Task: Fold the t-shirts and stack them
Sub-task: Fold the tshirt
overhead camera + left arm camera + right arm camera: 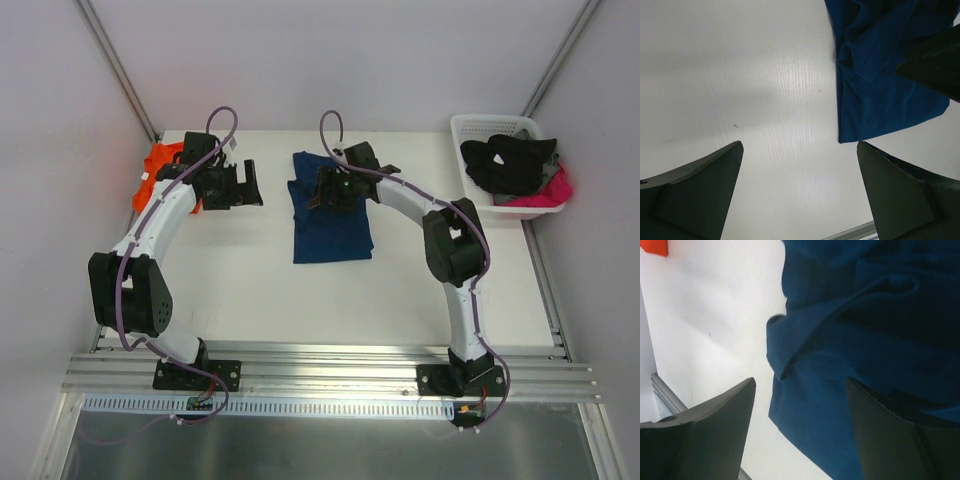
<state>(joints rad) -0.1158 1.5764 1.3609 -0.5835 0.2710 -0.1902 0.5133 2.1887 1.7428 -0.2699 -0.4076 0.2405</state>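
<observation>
1. the navy t-shirt point(333, 225) lay folded mid-table; the orange t-shirt point(150, 185) sat crumpled at the far left edge.
2. the left gripper point(799, 150) stood wide open, empty, over the table point(250, 290) just beside the navy one.
3. the right gripper point(801, 385) was spread wide over that shirt's edge, gripping nothing.

Bare white tabletop point(250, 280) lies open between the two arms and toward the near edge — the widest passage. A folded navy blue cloth t-shirt point(332, 238) occupies the centre beneath the right gripper point(326, 193); a crumpled orange cloth t-shirt point(155, 168) fills the far left corner beside the left gripper point(243, 186); a white plastic basket point(470, 127) blocks the far right.
</observation>
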